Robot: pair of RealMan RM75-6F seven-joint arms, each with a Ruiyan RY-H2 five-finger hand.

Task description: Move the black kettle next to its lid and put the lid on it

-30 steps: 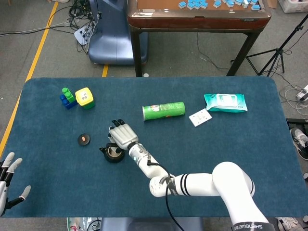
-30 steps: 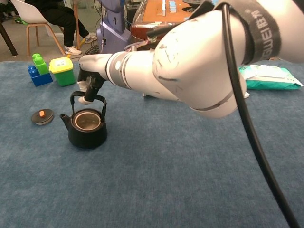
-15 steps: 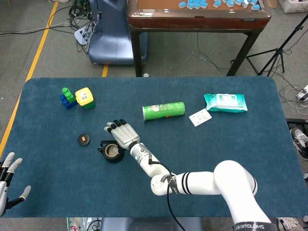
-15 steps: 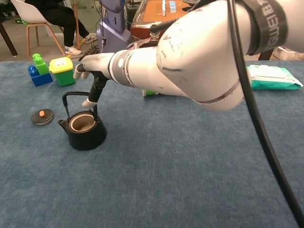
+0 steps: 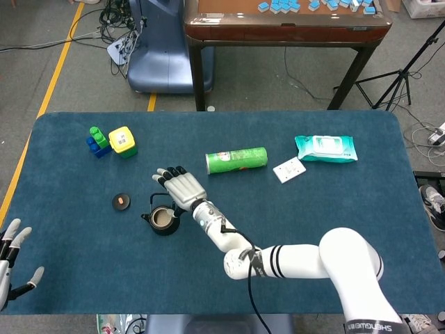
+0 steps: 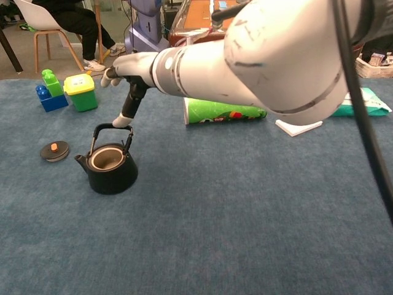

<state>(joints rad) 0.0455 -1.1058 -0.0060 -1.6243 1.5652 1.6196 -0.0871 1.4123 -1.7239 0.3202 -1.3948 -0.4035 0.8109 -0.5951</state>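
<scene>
The black kettle [image 5: 163, 221] [image 6: 110, 169] stands upright and lidless on the blue table, its bail handle raised. Its flat black lid [image 5: 122, 202] [image 6: 54, 150] with an orange knob lies a short way to the kettle's left, apart from it. My right hand [image 5: 181, 186] [image 6: 129, 74] hovers just behind and above the kettle with fingers spread and nothing in it; in the chest view one fingertip [image 6: 124, 120] hangs right at the top of the handle. My left hand [image 5: 10, 261] hovers open at the table's near left corner, far from both.
A green can [image 5: 236, 160] [image 6: 224, 112] lies on its side behind the kettle. Toy blocks [image 5: 111, 141] [image 6: 64, 91] stand at the back left. A white card [image 5: 289, 169] and a wipes pack [image 5: 325, 147] lie to the right.
My right hand let go of the kettle's handle, opened and rose away to the right. The kettle stands slightly closer to the lid than a second ago.
</scene>
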